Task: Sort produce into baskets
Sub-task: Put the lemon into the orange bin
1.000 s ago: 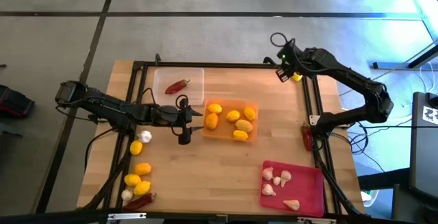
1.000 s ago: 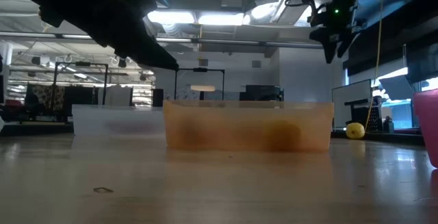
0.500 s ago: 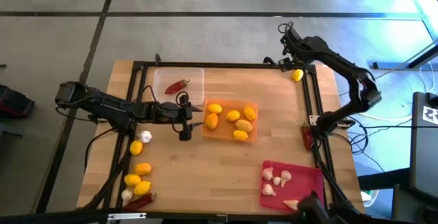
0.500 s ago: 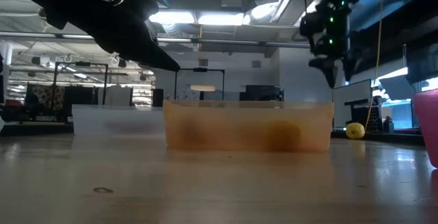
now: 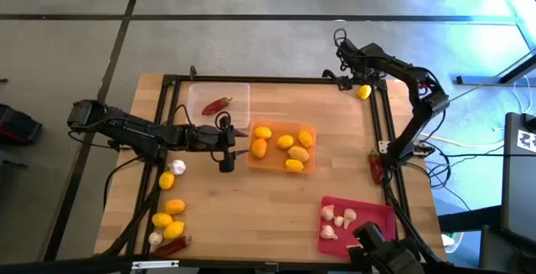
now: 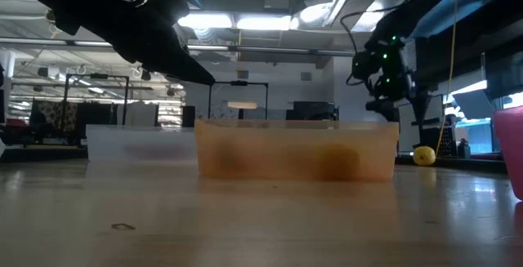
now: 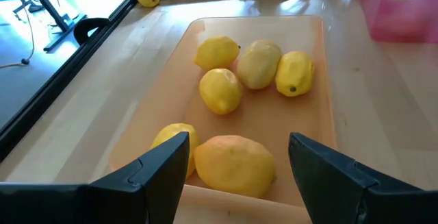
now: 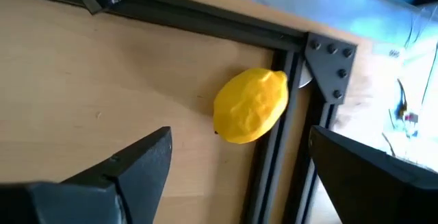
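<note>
Six lemons (image 5: pixel 285 142) in middle tray (image 5: pixel 311 130), chili (image 5: pixel 216 105) in far-left tray (image 5: pixel 241 90)

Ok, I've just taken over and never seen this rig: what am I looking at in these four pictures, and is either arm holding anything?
Two dark robot arms work at a wooden table. One picture looks straight down, one looks level across the tabletop, and two come from cameras on the wrists.

The left gripper hangs open at the end of the orange tray, which holds six lemons. It holds nothing.

The right gripper is open over a lone lemon lying against the metal frame at the far right corner. It holds nothing either.

The clear tray holds one chili; the red tray holds garlic. More lemons, garlic and a chili wait unsorted along the left edge.
</note>
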`<state>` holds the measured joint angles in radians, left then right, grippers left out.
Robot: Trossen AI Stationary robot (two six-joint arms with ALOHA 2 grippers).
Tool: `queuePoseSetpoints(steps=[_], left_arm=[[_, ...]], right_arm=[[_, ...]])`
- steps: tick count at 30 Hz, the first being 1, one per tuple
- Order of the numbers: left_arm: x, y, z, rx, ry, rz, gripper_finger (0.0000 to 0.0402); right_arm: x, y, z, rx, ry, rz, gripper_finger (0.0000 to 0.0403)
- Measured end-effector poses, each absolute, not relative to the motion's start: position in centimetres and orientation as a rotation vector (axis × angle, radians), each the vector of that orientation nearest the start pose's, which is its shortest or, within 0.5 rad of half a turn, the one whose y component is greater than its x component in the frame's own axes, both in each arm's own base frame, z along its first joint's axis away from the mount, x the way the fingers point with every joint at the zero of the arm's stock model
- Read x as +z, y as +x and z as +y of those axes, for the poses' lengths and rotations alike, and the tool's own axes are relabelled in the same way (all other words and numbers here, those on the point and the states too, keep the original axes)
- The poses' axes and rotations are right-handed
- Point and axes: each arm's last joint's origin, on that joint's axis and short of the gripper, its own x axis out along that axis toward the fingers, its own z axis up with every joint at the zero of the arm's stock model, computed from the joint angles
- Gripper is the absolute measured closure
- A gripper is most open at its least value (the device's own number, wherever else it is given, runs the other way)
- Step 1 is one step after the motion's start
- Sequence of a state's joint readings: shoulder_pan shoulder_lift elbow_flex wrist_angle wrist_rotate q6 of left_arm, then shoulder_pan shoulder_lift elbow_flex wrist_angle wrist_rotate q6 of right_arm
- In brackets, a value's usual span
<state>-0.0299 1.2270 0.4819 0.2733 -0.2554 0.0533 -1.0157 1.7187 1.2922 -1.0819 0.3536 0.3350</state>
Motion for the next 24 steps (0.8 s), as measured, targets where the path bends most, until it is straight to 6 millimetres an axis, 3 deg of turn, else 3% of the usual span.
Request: queuePoseSetpoints(steps=[11, 24], left_arm=[[18.7, 23.7, 0.0, 0.209, 0.119, 0.474, 0.0155], [18.6, 23.7, 0.0, 0.209, 0.119, 0.476, 0.0155]], right_arm=[[19.1, 15.1, -28.5, -1.375, 0.876, 1.429, 0.0068], [18.8, 14.6, -29.9, -1.396, 0.96, 1.285, 0.0068]])
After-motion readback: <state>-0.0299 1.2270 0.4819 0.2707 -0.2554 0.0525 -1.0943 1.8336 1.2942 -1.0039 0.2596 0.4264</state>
